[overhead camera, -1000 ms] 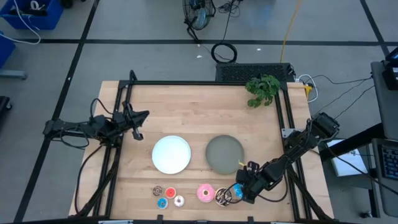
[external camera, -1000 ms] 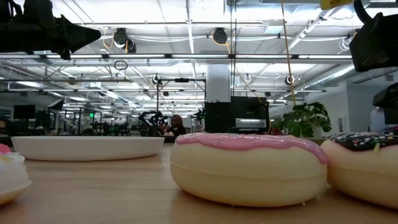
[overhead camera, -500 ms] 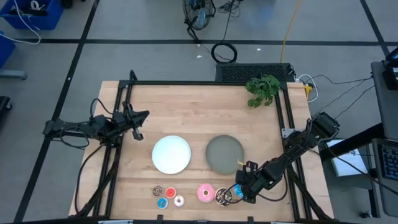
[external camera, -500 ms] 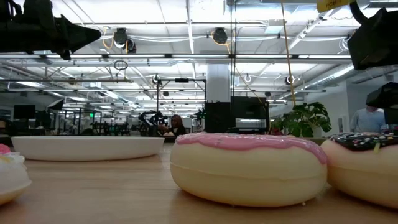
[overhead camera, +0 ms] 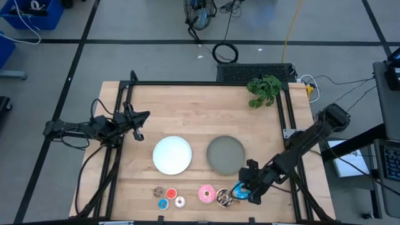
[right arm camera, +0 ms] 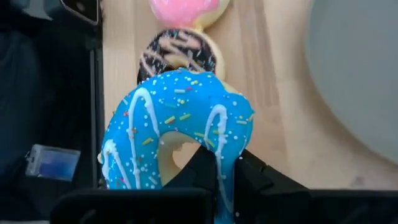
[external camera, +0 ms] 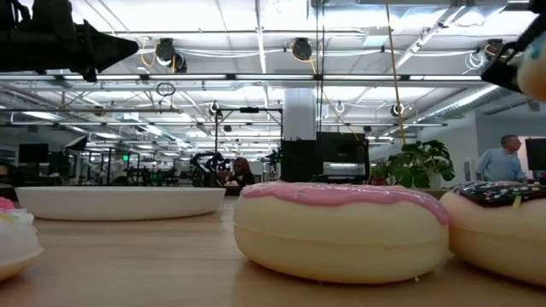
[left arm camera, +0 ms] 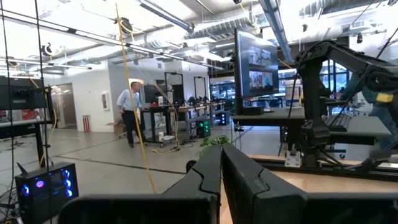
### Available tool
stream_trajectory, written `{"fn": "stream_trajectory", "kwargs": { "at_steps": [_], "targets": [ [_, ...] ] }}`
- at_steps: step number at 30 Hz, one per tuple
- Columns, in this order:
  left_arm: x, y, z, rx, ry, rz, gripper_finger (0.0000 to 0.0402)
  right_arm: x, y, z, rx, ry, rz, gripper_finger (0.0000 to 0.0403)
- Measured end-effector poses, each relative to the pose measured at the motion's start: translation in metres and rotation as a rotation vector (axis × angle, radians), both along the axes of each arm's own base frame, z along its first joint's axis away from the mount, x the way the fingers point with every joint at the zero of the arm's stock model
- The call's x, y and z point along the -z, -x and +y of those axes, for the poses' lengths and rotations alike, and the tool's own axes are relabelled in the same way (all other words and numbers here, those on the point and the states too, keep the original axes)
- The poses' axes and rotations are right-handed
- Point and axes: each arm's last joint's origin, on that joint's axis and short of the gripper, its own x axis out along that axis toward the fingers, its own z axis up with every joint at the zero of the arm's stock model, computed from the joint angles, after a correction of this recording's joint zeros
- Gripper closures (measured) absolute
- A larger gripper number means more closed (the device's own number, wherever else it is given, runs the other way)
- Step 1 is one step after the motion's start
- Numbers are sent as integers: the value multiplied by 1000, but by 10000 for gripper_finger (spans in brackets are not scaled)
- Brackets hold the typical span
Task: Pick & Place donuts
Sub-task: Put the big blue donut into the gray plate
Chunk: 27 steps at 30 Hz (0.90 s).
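Pale wooden bench (overhead camera: 200, 106) fills mid-frame under my overhead camera. At lower right, my right claw (overhead camera: 240, 190) is clamped on the blue-iced, sprinkled toy donut ring (right arm camera: 177, 124), pinching its rim beside the chocolate sprinkled donut (overhead camera: 224, 197) and pink-iced donut (overhead camera: 207, 194). I'd lift straight up before swinging toward the round grey plate (overhead camera: 225, 154), above it, keeping the squeeze steady. My left claw (overhead camera: 139, 117), closed and empty, waits at upper left.

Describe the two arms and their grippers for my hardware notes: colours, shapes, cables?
Both arms are slim, dark, jointed links. The left gripper ends in two narrow, tapered black fingers. The right gripper has matching black, angular fingers. Loose black cables are discernible on both.
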Motion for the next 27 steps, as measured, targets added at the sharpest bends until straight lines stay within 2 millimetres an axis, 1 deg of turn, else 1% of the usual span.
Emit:
{"fn": "stream_trajectory", "kwargs": {
  "at_steps": [3,10,12,15,19,23,25,27],
  "targets": [
    [0,0,0,0,0,0,382,-3,0,-1,10,5,-22,390],
    [0,0,0,2,5,-2,382,-1,1,-2,7,28,1,390],
    [0,0,0,2,5,-3,382,-1,1,-2,-6,47,-15,390],
    [0,0,0,2,6,-7,382,-4,-6,-7,-22,76,-42,390],
    [-1,0,0,3,9,-10,382,-19,-23,-22,25,67,-53,390],
    [-1,0,0,15,27,-19,382,-37,-39,-41,25,70,-36,390],
    [-1,0,0,14,26,-19,382,-53,-46,-50,36,85,-32,390],
    [-1,0,0,10,12,-13,382,-73,-52,-58,39,103,-40,390]
  ]
}}
